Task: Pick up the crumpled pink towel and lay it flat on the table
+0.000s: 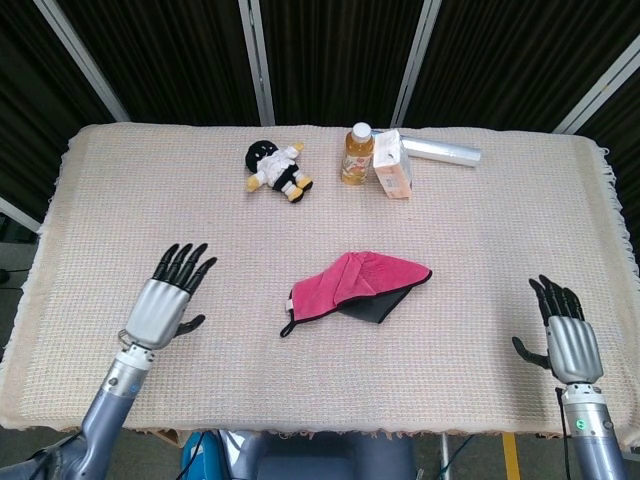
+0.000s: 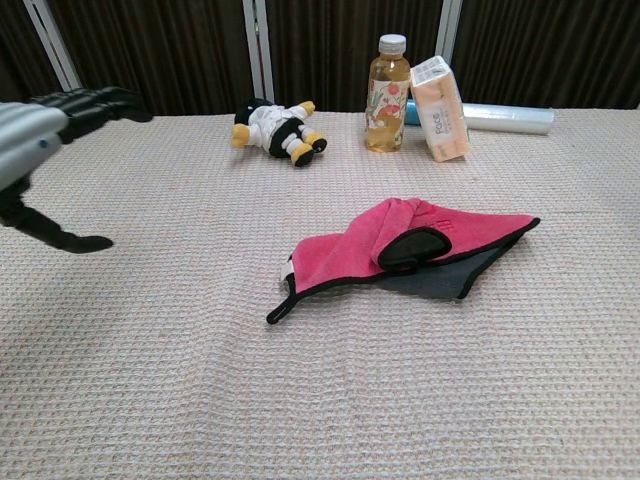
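The crumpled pink towel (image 1: 352, 282) with a black edge and dark grey underside lies folded near the table's middle, also plain in the chest view (image 2: 400, 250). My left hand (image 1: 168, 297) hovers over the table to the towel's left, fingers spread, holding nothing; the chest view catches it at the left edge (image 2: 40, 130). My right hand (image 1: 566, 335) stays at the near right edge of the table, fingers apart and empty, well away from the towel.
At the back stand a plush doll (image 1: 277, 169), a juice bottle (image 1: 357, 154), a tissue pack (image 1: 393, 165) and a clear roll (image 1: 441, 151). A cream woven cloth (image 1: 500, 230) covers the whole table.
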Robot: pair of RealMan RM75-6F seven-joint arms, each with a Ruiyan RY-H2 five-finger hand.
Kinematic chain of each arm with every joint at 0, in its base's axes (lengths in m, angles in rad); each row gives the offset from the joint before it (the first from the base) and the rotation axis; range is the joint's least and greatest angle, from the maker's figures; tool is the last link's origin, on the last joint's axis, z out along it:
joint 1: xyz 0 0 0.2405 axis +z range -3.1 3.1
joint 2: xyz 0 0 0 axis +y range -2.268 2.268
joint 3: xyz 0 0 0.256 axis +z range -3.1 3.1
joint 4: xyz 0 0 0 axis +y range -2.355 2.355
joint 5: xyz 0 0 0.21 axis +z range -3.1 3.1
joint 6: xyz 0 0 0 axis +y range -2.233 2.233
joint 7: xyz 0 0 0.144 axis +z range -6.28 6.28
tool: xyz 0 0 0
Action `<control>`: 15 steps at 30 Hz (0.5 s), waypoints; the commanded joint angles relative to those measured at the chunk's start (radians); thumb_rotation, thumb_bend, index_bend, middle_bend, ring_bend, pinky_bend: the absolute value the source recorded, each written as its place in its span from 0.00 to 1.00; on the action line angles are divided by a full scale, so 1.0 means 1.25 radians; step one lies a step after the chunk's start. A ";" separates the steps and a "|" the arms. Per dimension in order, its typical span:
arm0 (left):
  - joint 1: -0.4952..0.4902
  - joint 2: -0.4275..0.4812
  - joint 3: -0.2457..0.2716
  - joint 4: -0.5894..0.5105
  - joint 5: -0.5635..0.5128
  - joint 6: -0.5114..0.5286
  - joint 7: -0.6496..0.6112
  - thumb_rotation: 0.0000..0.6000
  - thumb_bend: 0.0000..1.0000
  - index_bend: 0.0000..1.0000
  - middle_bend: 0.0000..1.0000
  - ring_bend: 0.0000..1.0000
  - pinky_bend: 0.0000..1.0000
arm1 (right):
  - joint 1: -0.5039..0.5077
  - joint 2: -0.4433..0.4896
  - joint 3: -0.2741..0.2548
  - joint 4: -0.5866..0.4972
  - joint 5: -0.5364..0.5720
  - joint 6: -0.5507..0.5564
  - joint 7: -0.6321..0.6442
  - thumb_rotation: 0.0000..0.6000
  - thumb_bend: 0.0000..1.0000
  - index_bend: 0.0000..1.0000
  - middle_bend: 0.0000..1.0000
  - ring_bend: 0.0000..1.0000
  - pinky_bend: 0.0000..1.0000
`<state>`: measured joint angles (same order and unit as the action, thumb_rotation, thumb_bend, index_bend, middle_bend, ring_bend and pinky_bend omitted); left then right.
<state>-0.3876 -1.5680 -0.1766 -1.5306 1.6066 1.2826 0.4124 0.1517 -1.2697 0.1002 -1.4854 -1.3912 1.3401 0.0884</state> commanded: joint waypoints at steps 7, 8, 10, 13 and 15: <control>-0.108 -0.189 -0.040 0.121 -0.075 -0.095 0.114 1.00 0.11 0.09 0.01 0.00 0.00 | 0.006 0.007 0.010 0.012 0.019 -0.021 0.035 1.00 0.28 0.00 0.00 0.00 0.00; -0.113 -0.198 -0.040 0.129 -0.076 -0.098 0.118 1.00 0.11 0.09 0.01 0.00 0.00 | 0.006 0.007 0.010 0.013 0.020 -0.022 0.037 1.00 0.27 0.00 0.00 0.00 0.00; -0.126 -0.224 -0.041 0.152 -0.081 -0.106 0.129 1.00 0.11 0.09 0.01 0.00 0.00 | 0.007 0.008 0.012 0.016 0.024 -0.026 0.043 1.00 0.27 0.00 0.00 0.00 0.00; -0.154 -0.275 -0.044 0.209 -0.094 -0.126 0.149 1.00 0.11 0.09 0.01 0.00 0.00 | 0.009 0.010 0.017 0.022 0.034 -0.035 0.057 1.00 0.28 0.00 0.00 0.00 0.00; -0.168 -0.298 -0.045 0.237 -0.097 -0.133 0.156 1.00 0.11 0.09 0.01 0.00 0.00 | 0.010 0.010 0.019 0.026 0.038 -0.039 0.064 1.00 0.28 0.00 0.00 0.00 0.00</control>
<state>-0.5720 -1.9055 -0.2290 -1.2724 1.4965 1.1339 0.5897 0.1631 -1.2574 0.1222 -1.4563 -1.3470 1.2951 0.1637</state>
